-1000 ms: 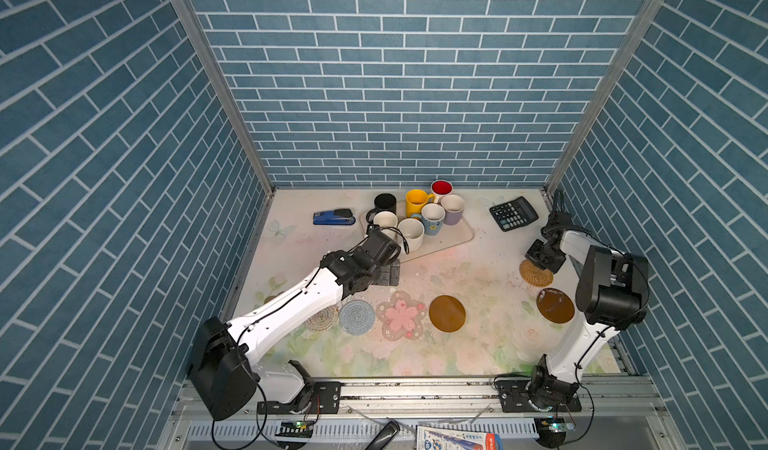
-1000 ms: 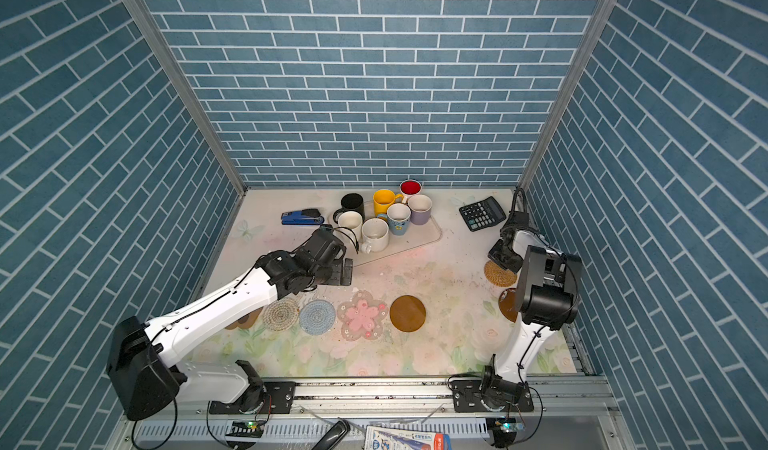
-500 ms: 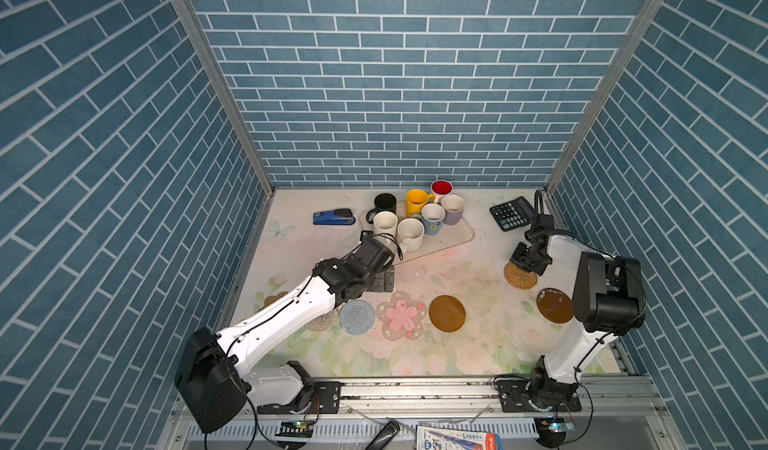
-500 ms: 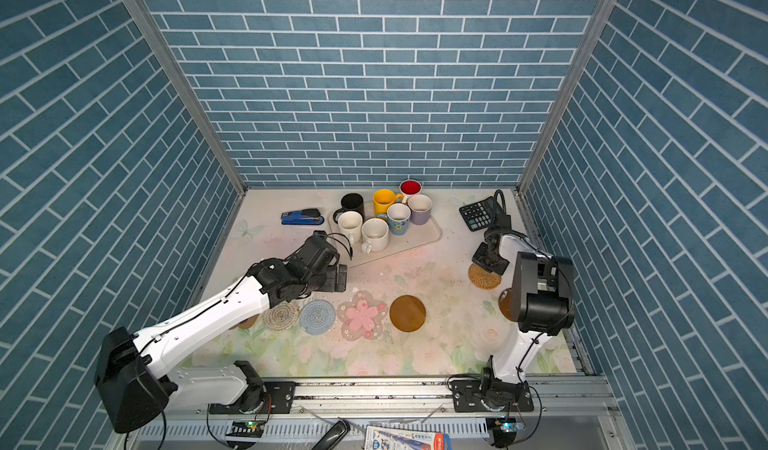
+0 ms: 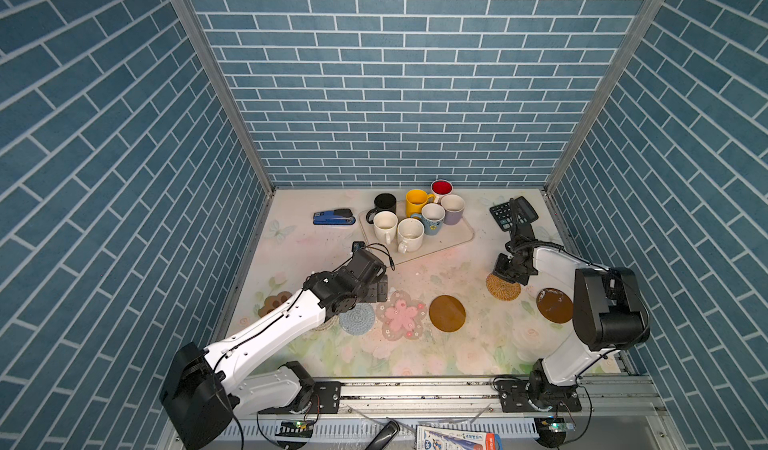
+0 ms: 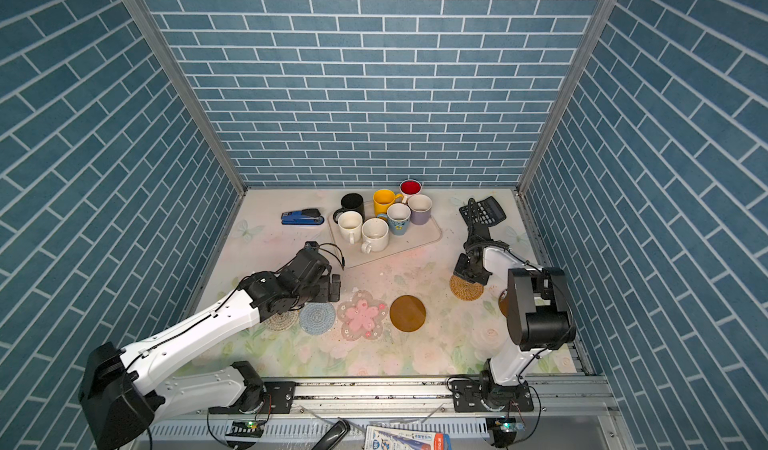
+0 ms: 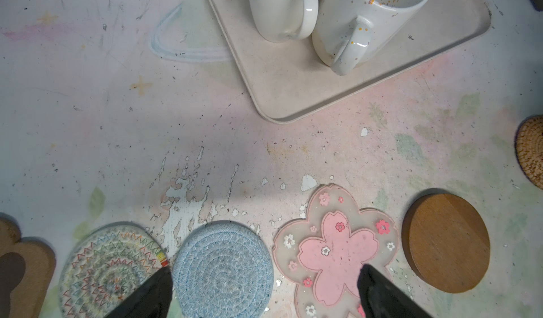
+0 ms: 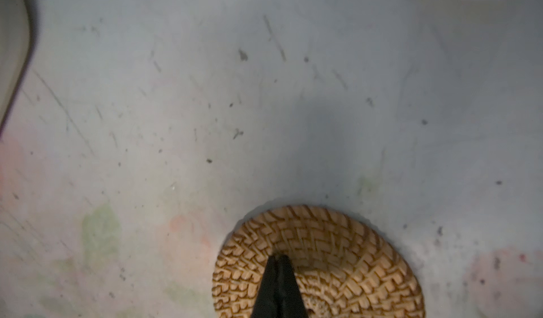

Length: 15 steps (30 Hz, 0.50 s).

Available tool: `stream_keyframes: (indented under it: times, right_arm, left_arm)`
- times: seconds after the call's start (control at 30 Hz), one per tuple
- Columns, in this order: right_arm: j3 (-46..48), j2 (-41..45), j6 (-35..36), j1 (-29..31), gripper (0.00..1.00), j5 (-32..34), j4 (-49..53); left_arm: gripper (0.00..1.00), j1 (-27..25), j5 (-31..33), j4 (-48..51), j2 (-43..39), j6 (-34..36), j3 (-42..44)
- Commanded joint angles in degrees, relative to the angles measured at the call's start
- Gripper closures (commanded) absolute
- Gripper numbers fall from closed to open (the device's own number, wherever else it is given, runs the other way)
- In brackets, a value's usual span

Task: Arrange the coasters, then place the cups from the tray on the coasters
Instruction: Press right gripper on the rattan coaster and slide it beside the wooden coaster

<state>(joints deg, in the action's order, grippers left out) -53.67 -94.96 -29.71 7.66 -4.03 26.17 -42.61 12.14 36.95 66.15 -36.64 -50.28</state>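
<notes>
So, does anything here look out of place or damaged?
The rattan coaster, under the shut right fingers, lies farther back than the row of coasters. The table print is flaked beside the blue coaster.

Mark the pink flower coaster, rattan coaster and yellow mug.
pink flower coaster [image 7: 335, 250], left wrist view, centre of the pink petals.
rattan coaster [image 8: 323, 234], right wrist view, woven top face.
yellow mug [image 5: 415, 204], in a top view, mug body.
</notes>
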Motion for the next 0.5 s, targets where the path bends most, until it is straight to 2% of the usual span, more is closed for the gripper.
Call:
stream_keyframes:
  times: [0.0,0.47]
  right_arm:
    - [3.15,2.08,0.62,2.01,1.0,-0.71,3.01]
    - [7.17,6.54,-2.17,12.07,1.0,-1.34,3.21]
  left_arm:
    - [0.01,0.39,0.14,-0.14,-1.92,-1.3,1.6]
    - [0.01,0.38,-1.67,-2.16,-6.42,-3.96,7.3]
